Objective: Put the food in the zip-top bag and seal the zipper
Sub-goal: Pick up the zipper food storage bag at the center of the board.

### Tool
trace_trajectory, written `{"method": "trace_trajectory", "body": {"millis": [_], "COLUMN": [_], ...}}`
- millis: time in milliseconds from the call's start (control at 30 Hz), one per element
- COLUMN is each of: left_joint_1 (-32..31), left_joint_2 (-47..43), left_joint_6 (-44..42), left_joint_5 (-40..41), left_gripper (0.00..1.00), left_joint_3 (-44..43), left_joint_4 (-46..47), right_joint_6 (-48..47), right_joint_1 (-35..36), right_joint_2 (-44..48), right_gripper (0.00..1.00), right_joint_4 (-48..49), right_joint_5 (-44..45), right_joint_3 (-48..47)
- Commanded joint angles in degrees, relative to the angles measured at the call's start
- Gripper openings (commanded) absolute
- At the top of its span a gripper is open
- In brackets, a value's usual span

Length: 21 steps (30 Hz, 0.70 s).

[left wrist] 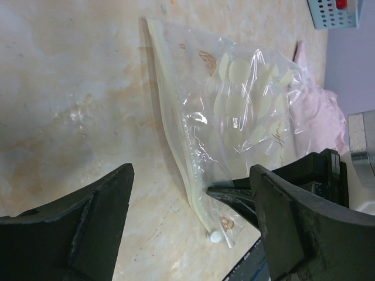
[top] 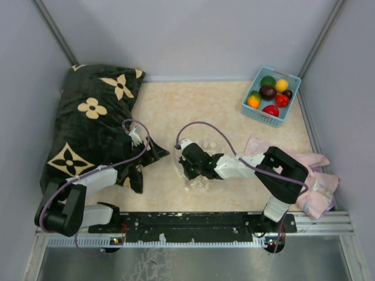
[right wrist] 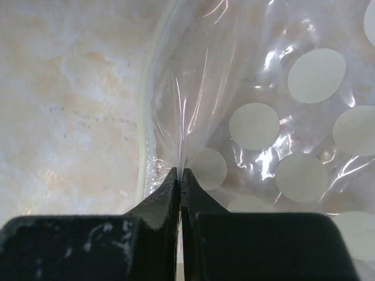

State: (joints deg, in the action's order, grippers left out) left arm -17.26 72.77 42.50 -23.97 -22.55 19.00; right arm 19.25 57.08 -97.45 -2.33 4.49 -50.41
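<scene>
Clear dotted plastic, the zip-top bag [top: 191, 182] lies mid-table under the right gripper [top: 186, 163]. The food [top: 269, 92] sits well apart in the blue basket [top: 262, 119]. The left gripper [top: 157, 152] hovers beside the black floral pillow [top: 88, 129], its arm folded low.

From the left wrist, its jaws gape, holding nothing, facing the zipper [left wrist: 170, 129].

The right wrist shows fingers pinched on one film layer just inside the mouth. I'd lift gently, so only that layer parts.

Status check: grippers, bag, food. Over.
Right gripper shut on zip-top bag beside zipper. Left gripper open, empty, short of bag. Food all in blue basket, none bagged.
</scene>
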Motion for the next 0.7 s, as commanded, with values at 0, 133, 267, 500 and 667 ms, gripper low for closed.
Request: {"method": "trace_trajectory", "body": {"millis": [0, 133, 267, 500, 667], "left_joint_1": [0.03, -0.05, -0.14, -0.16, -0.18], "left_joint_2": [-2.86, -6.11, -8.66, -9.27, -9.84], "left_joint_6": [2.31, 2.80, 2.92, 4.07, 4.11], "left_joint_5": [-4.46, -5.41, -6.06, -7.00, -5.31], "left_gripper": [0.85, 0.82, 0.78, 0.70, 0.62], "left_joint_3": [1.45, 2.33, 2.79, 3.09, 3.25], "left_joint_4": [3.89, 4.64, 4.03, 4.34, 4.13], "right_joint_6": [0.46, 1.10, 1.84, 1.74, 2.07], "right_joint_1": [-2.63, -4.04, -5.06, -5.13, -5.14], "right_joint_2": [8.36, 13.62, 17.25, 18.95, 19.37], "right_gripper": [0.00, 0.00, 0.00, 0.00, 0.00], "right_joint_4": [10.33, 14.84, 17.50, 18.75, 19.78], "right_joint_5": [-10.33, -14.63, -16.32, -17.28, -17.66], "right_joint_3": [5.53, 8.54, 10.30, 11.01, 11.84]}}
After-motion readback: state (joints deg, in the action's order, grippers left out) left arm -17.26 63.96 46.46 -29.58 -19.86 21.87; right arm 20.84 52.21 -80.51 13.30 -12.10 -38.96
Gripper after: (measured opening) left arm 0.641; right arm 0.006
